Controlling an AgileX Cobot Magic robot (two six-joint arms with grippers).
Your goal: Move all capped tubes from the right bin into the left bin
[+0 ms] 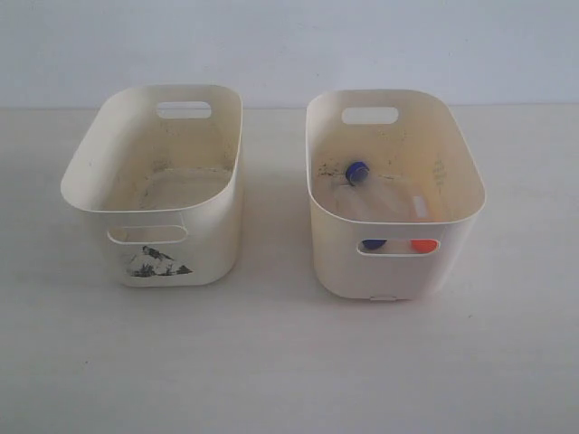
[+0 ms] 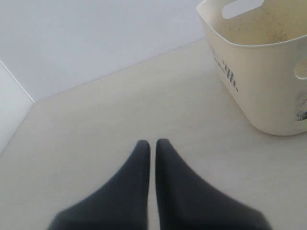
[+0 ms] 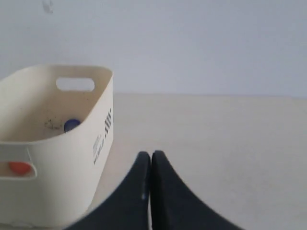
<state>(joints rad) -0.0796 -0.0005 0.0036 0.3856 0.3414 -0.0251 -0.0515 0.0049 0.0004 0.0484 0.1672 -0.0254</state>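
Observation:
Two cream bins stand side by side on the table. The right bin (image 1: 394,194), plain-fronted, holds three capped tubes: one blue cap (image 1: 356,171) shows near its back wall, another blue cap (image 1: 373,244) and an orange-red cap (image 1: 423,244) show through the front handle slot. The left bin (image 1: 158,185), with a black mark (image 1: 156,263) on its front, looks empty. Neither gripper appears in the exterior view. My left gripper (image 2: 152,143) is shut over bare table, beside the left bin (image 2: 261,72). My right gripper (image 3: 150,155) is shut, empty, beside the right bin (image 3: 53,143).
A pale wall rises behind the table (image 1: 271,362). A wall corner (image 2: 19,86) shows in the left wrist view. Printed label marks (image 3: 101,136) run down the right bin's side.

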